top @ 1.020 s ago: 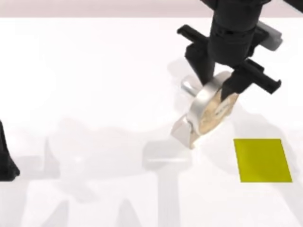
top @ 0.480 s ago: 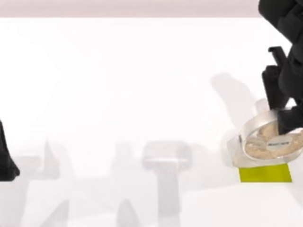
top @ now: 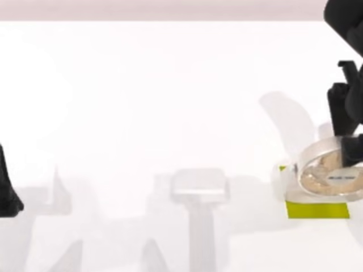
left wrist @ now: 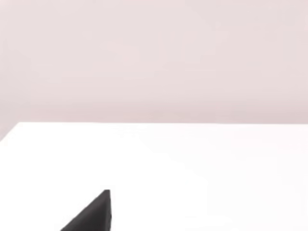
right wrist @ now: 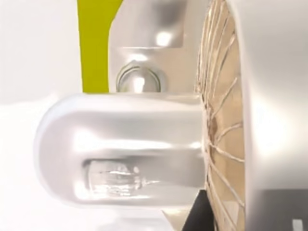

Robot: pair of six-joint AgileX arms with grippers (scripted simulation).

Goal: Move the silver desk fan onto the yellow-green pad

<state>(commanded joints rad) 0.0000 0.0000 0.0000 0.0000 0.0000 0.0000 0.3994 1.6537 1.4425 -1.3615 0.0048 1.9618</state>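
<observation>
Where the top view shows it at four o'clock on the white surface [top: 142, 113], the shiny silver desk fan [top: 329, 175] with thick round ring sits over the flat olive-yellow square pad [top: 317, 210], its pale gold face tipped upward, the right claw [top: 347, 136] clamped on the ring's far rim; the left claw [top: 8, 192] is parked at nine o'clock, its opening impossible to tell. In the right wrist view the fan's rear knob [right wrist: 120, 149] and wire grille [right wrist: 221, 120] look rigid, slick and probably light, so the thick ring seems the safest hold, the ring's axis running knob to face.

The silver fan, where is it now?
In the top view the fan is at the table's right side, over the yellow-green pad, held by the right end effector.
</observation>
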